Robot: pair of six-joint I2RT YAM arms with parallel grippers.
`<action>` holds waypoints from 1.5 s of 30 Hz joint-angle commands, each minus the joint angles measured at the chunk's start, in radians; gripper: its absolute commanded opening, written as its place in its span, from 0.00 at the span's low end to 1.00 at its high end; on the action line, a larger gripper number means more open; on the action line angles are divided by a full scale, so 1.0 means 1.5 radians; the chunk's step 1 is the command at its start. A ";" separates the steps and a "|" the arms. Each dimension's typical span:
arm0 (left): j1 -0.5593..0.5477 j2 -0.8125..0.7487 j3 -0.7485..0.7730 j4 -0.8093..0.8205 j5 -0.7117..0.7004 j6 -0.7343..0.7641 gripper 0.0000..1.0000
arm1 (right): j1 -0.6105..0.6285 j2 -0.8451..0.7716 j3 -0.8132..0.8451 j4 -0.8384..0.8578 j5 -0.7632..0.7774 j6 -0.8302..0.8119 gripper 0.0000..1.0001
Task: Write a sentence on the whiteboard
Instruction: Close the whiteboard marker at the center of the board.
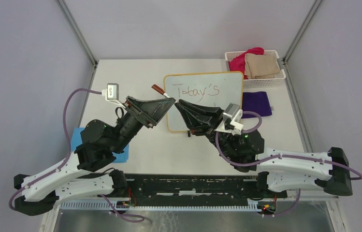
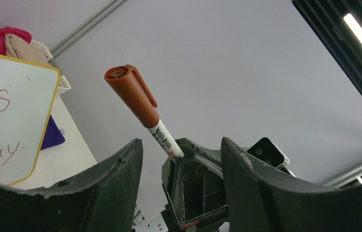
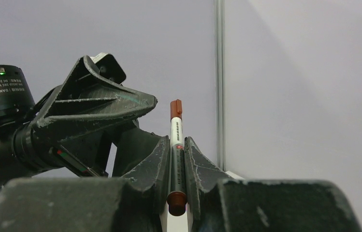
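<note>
The whiteboard (image 1: 229,96) lies flat on the table (image 1: 278,133), centre toward 12 o'clock, with its long axis running 9 to 3 o'clock. The sentence (image 1: 197,90) has its tops toward 12. The right tool (image 3: 178,141) is clenched on a marker (image 2: 137,99) whose cap points to 10 o'clock. The left tool (image 2: 181,142) is released, jaws apart either side of it.

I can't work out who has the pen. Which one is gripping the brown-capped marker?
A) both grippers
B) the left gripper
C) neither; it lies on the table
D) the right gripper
D: in its own wrist view the right gripper has its fingers closed on the barrel of the marker, while the left gripper has its fingers wide apart.
</note>
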 commanded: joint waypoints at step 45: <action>-0.004 -0.001 0.003 0.064 0.015 0.062 0.11 | 0.000 -0.067 -0.036 0.018 -0.098 0.052 0.00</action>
